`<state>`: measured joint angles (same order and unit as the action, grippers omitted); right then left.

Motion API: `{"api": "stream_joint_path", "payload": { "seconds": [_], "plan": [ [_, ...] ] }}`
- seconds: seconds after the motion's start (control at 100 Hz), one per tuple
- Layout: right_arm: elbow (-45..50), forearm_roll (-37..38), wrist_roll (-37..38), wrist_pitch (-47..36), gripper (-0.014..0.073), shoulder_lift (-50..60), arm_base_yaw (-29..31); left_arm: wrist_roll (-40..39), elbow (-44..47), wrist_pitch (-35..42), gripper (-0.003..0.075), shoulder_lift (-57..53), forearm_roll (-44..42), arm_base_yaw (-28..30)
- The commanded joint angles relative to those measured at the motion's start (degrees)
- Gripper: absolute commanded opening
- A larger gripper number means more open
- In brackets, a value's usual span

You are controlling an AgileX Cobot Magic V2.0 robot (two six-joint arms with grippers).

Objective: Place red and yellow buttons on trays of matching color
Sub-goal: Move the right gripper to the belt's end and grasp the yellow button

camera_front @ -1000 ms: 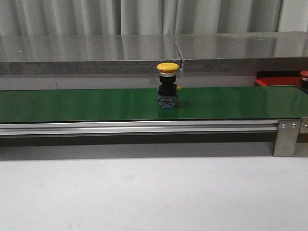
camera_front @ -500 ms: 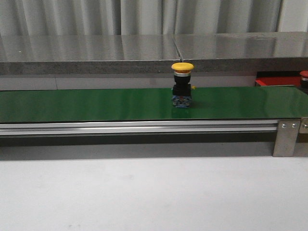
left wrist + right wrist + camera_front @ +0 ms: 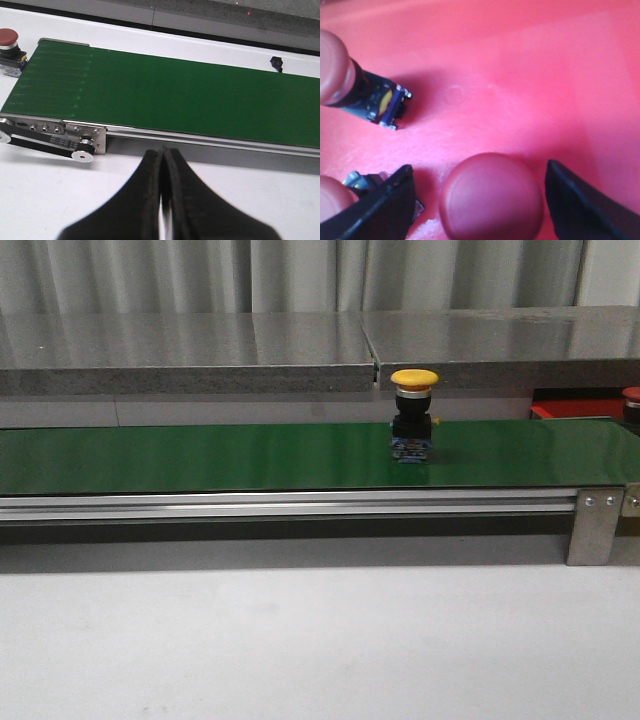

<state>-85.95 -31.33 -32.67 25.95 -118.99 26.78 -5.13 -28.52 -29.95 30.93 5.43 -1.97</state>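
Observation:
A yellow-capped button stands upright on the green conveyor belt, right of its middle. The red tray shows at the far right behind the belt, with a red-capped button on it. In the right wrist view my right gripper is open low over the red tray, its fingers either side of a red button cap without touching it. Two more red buttons lie on the tray. In the left wrist view my left gripper is shut and empty before the belt. Another red button stands beyond the belt's end.
A long grey metal shelf runs behind the belt. The belt's aluminium rail and a bracket lie along its near side, with white table in front. A pulley and drive belt sit at the belt's end. A small black part lies on the table beyond the belt.
The yellow-capped button has travelled to the right along the conveyor belt, staying upright. Nothing else in the front view has moved.

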Motion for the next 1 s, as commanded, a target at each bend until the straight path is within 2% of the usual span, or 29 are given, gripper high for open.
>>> {"api": "stream_joint_path", "payload": {
  "seconds": [0.0, 0.22, 0.59, 0.99],
  "plan": [
    [-1.9, -0.7, -0.1, -2.9, 0.0547, 5.5, 0.3, 0.0, -1.7, 3.8, -0.0019, 0.1, 0.6, -0.5],
    [-2.2, -0.7, -0.1, -1.2, 0.0547, 10.3, 0.3, 0.0, -1.7, 3.8, -0.0019, 0.1, 0.6, -0.5],
    [-0.9, -1.1, -0.2, 11.5, 0.054, 20.3, -0.1, 0.0, -1.7, 3.8, -0.0019, 0.1, 0.6, -0.5],
    [21.6, -1.4, -4.4, 6.3, 0.054, 36.0, -7.2, 0.0, -1.7, 3.8, -0.0019, 0.1, 0.6, -0.5]
  ]
}}
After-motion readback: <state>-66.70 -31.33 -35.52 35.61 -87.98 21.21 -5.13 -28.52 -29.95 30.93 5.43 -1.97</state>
